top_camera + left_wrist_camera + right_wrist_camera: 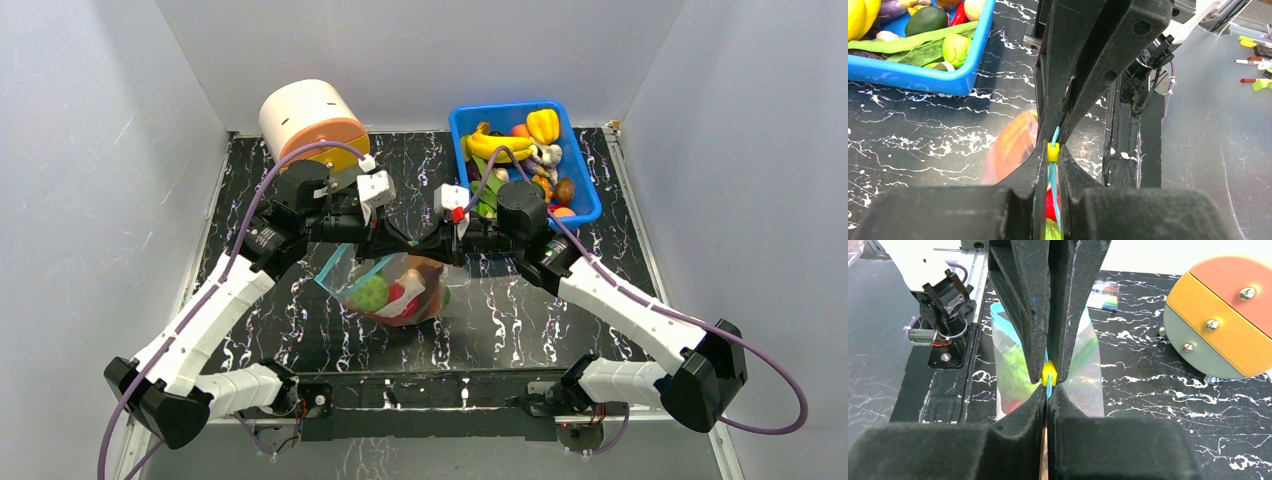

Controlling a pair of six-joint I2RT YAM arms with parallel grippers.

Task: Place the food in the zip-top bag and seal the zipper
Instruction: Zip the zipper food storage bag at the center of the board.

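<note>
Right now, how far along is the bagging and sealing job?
Done: food sits inside the zip-top bag. In hand: left gripper and right gripper both pinch the zipper at its yellow slider. Remaining: closing the seal; how much is shut cannot be told. More toys lie in the blue bin.

Mostly hidden: zipper [1055,135], pinched inside left gripper [1052,165] and right gripper [1049,390]. Top view: zip-top bag [345,275] mouth gaping at left. Through plastic, food [372,293] blurred, kinds unclear. Frame edge cuts off blue bin [923,80]
</note>
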